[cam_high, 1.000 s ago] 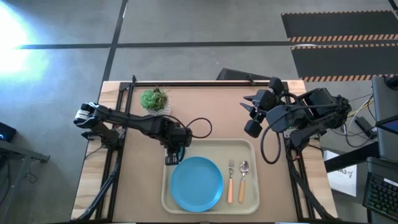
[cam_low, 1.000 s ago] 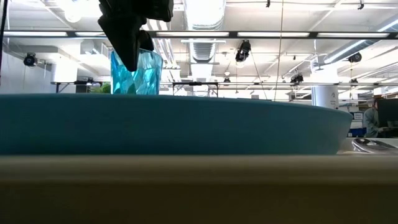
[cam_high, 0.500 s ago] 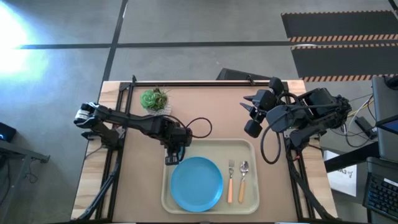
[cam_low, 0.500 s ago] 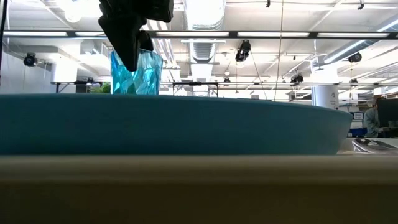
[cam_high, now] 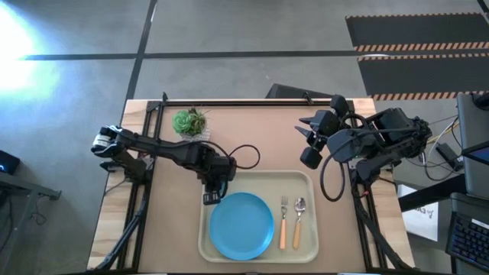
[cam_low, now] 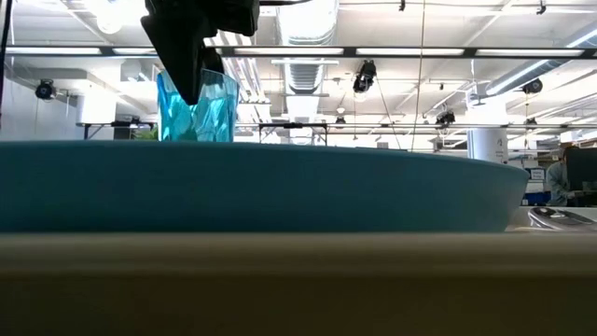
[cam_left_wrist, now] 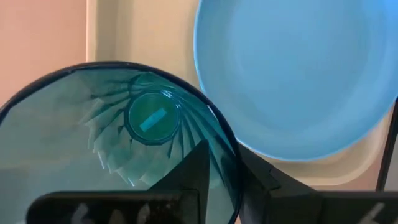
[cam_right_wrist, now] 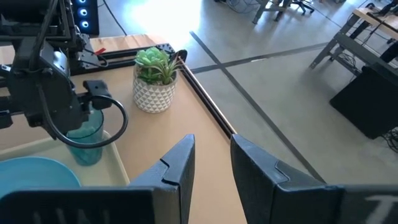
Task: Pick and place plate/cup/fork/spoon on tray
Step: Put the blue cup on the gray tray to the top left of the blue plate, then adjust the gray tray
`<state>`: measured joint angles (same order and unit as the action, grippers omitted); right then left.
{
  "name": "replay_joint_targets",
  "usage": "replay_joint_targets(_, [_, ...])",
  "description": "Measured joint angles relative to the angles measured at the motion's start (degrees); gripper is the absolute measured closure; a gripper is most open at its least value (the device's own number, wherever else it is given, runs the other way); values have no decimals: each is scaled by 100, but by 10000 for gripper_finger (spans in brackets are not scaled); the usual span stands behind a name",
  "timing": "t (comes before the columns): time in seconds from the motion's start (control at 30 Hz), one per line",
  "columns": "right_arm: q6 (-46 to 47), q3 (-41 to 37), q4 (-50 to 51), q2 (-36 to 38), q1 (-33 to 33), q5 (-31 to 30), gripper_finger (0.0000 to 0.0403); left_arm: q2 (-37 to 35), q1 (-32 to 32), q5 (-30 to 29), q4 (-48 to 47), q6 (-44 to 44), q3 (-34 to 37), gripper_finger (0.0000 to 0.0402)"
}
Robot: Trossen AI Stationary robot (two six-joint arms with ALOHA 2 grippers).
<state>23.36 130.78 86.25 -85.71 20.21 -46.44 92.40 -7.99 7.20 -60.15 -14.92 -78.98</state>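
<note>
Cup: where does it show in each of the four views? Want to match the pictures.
High view: mostly hidden under the left claw, at the tray's far-left corner.
Low view: cup upper left, behind the plate's rim, a claw finger over its rim.
Left wrist view: cup fills the lower left, seen from above.
Right wrist view: cup at left, beside the plant pot.
Shared landmark: the plate, next to the cup in all four views.
</note>
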Motion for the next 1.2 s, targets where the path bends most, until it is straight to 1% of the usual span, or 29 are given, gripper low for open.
replay_joint_targets(0.3, [-42, 0, 1, 0, 2, 0, 312, -24, 0, -1, 2, -121, -27, 352])
replay_joint_targets(0.73, [-43, 0, 1, 0, 2, 4, 312, -444, 2, -88, 14, -102, -276, 351])
replay_joint_targets(0.87, [-44, 0, 8, 0, 2, 59, 312, -709, 2, -362, 8, -78, -389, 351])
replay_joint_targets(1.0, [-44, -17, 36, 0, 0, 384, 319, -1174, 2, -731, 25, -67, -640, 352])
replay_joint_targets(1.1, [-43, -133, 55, 0, 0, 779, 342, -1632, 2, -1177, 223, 13, -772, 352])
replay_joint_targets(1.2, [-10, -453, 111, 0, 0, 1149, 379, -2166, -15, -1688, 624, 82, -792, 352])
